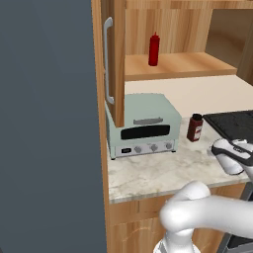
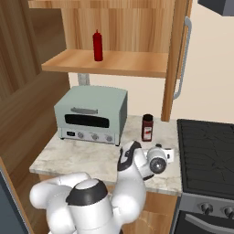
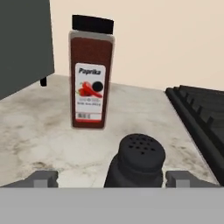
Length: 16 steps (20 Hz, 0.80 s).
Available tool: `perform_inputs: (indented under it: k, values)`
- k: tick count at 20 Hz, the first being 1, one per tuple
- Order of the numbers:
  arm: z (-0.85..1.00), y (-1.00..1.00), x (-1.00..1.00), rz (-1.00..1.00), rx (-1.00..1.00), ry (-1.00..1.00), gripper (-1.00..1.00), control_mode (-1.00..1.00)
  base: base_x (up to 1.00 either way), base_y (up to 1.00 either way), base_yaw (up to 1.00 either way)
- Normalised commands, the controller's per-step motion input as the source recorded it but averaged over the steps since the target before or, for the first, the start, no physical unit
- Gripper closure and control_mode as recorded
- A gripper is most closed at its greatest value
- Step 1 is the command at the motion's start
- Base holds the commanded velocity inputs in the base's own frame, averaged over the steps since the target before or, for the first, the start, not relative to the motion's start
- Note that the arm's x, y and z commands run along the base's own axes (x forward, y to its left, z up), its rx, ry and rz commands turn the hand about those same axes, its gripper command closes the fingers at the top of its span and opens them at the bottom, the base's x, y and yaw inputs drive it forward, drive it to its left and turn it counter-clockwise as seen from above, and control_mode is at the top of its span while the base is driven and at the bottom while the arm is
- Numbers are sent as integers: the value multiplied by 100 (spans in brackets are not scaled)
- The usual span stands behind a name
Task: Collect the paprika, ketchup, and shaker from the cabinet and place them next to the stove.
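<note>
So the gripper (image 3: 111, 179) is sitting low over the counter (image 1: 148, 173) with its fingers spread wide on either side of the shaker (image 3: 135, 162), not pinching it; the shaker looks like it's standing on the marble on its own. The paprika (image 3: 90, 74) stands upright just behind it, near the edge of the stove (image 2: 205, 155), so two of the three look delivered. The ketchup (image 1: 154, 49) is up on the cabinet (image 1: 173, 64) shelf, above the toaster oven (image 1: 143, 126), so that's probably the next trip. Main worry from here: the fingertips are really close to the shaker's sides, so if the arm pulls away at an angle instead of lifting clear, a finger could clip it and tip it, maybe into the paprika. Reaching up for the ketchup, the open cabinet door (image 1: 116, 59) and the toaster oven top also look like things the arm could bump.
</note>
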Motion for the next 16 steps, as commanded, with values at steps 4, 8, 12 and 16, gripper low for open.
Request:
perform_inputs:
  k: [4, 8, 12, 16]
  values:
    - [56, 10, -6, -1, -3, -5, -100, -100, 0, 0, 0]
    - [72, 6, -15, -5, -3, -10, -100, -100, 0, 0, 0]
    - [75, 21, -32, -8, -1, -9, -100, -100, 0, 0, 0]
    - [71, 64, -47, -12, -2, -10, -100, -100, 0, 0, 0]
